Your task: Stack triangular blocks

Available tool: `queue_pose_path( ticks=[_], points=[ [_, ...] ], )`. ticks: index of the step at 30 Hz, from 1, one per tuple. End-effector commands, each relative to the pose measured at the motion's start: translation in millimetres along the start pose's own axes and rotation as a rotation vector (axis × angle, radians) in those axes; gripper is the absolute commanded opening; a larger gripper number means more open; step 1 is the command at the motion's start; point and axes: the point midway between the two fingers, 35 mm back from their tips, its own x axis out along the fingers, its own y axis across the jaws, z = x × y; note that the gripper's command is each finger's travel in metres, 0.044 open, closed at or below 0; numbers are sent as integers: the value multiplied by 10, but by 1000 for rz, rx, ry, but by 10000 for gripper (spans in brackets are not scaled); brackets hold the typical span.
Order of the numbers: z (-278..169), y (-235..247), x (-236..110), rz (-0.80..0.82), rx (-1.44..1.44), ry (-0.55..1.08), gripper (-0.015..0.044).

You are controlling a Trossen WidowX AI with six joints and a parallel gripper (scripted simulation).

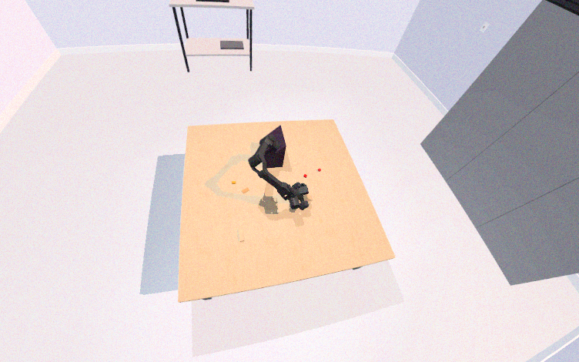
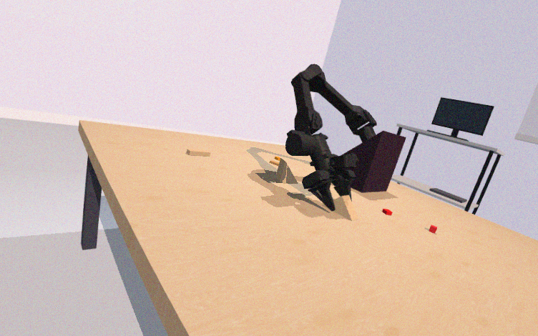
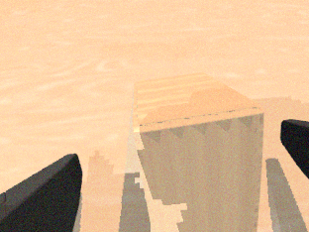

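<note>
One tan triangular block lies on the table right under my gripper. In the wrist view it fills the space between the two dark fingers, which stand wide apart on either side without closing on it. The gripper is open and low over the table. In the top view the arm hides this block. The other triangular block stands in shadow a short way to the left of the gripper, apart from it.
A dark purple box stands at the arm's base. Two small red cubes lie to the right. Small orange pieces and a pale flat block lie to the left.
</note>
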Motion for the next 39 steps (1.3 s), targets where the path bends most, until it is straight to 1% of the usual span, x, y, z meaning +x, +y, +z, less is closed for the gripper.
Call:
queue_pose_path(
  ticks=[1,16,26,33,38,39],
  points=[
    [5,-14,1,-4,-3,-5,440],
    [5,-14,1,-4,-3,-5,440],
    [0,0,0,0,0,0,177],
    [0,0,0,0,0,0,131],
    [22,-5,-22,0,0,0,0],
    [43,-9,-44,0,0,0,0]
  ],
)
